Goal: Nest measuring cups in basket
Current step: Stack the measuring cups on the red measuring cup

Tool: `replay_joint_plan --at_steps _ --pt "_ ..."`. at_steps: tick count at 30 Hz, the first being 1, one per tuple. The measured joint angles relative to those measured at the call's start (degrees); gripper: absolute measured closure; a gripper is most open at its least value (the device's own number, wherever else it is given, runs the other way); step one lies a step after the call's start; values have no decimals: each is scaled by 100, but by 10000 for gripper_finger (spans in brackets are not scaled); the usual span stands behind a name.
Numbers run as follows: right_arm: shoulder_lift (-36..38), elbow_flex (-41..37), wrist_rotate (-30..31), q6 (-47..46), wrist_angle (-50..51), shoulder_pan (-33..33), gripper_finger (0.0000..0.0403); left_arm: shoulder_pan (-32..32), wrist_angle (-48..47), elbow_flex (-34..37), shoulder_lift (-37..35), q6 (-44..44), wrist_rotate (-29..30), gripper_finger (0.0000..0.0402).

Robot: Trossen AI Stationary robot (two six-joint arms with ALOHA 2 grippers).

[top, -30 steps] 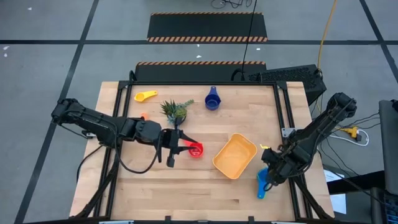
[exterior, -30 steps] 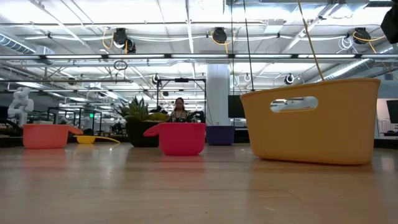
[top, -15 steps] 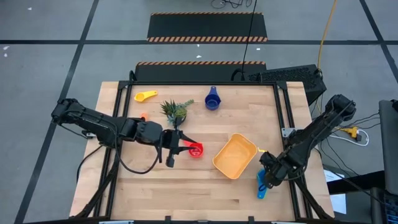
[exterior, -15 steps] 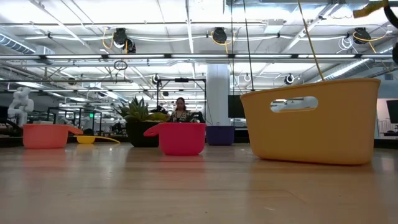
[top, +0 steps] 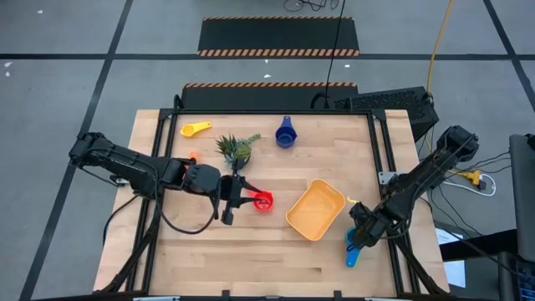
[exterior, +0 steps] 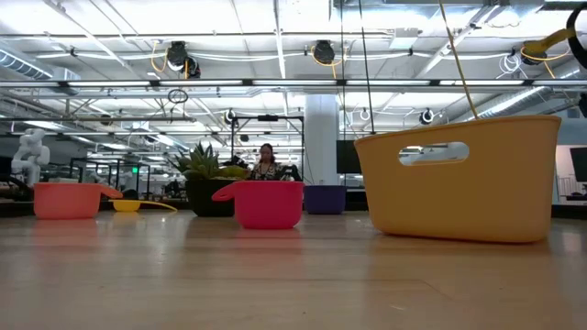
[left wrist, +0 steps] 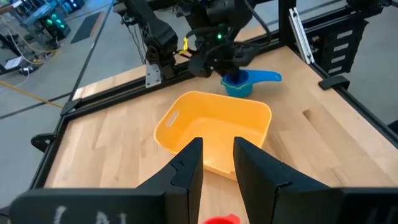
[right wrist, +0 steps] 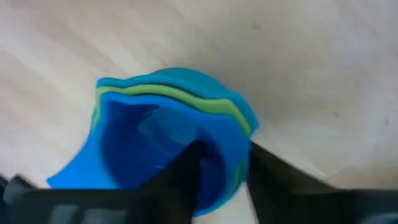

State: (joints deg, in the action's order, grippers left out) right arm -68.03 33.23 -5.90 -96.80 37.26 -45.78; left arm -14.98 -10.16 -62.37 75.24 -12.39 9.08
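The orange-yellow basket [top: 316,209] stands right of the table's centre. The red cup [top: 264,201] stands on its base left of the basket, handle toward my left gripper [top: 244,198]. That gripper hovers high above the red cup with a narrow gap between its fingers [left wrist: 217,149]. My right gripper [top: 361,232] is shut on a nested stack of blue cup [right wrist: 168,143], green cup [right wrist: 186,94] and light blue cup near the right near corner. The yellow cup [top: 196,129] and dark blue cup [top: 286,134] rest near the far edge. My left gripper: it does not touch the red cup's handle [top: 251,199]. My right gripper holds the blue stack by its rim wall [right wrist: 233,155], opposite the handle [top: 351,259]. One finger [right wrist: 193,171] is inside the innermost cup, the other [right wrist: 273,171] outside. It comes from above, slanting.
A small spiky potted plant [top: 236,149] stands just beyond my left gripper, and a small orange piece [top: 192,156] lies to its left. A salmon cup [exterior: 66,200] shows at the left in the low view. Bare wood lies along the near edge [top: 251,259].
My right arm has shifted slightly over the blue stack, first toward the near edge, then back. The stack stays about where it was. My left arm and the red cup have kept still.
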Motion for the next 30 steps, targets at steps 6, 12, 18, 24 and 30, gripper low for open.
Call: replay_joint_plan --at_steps 6,12,18,24,30 --pt "0 -2 7 289 -11 0 391 2 -75 0 0 112 48 309" --pt "-9 120 339 449 517 0 393 -15 -201 0 0 252 161 309" --pt "-13 1268 1064 923 2720 7 393 -104 -206 0 0 258 168 309" --pt "-92 2672 1776 1269 4462 2 393 -119 -177 0 0 540 331 309" --pt "-620 3974 2912 2830 5070 152 393 -119 1 0 0 774 367 309"
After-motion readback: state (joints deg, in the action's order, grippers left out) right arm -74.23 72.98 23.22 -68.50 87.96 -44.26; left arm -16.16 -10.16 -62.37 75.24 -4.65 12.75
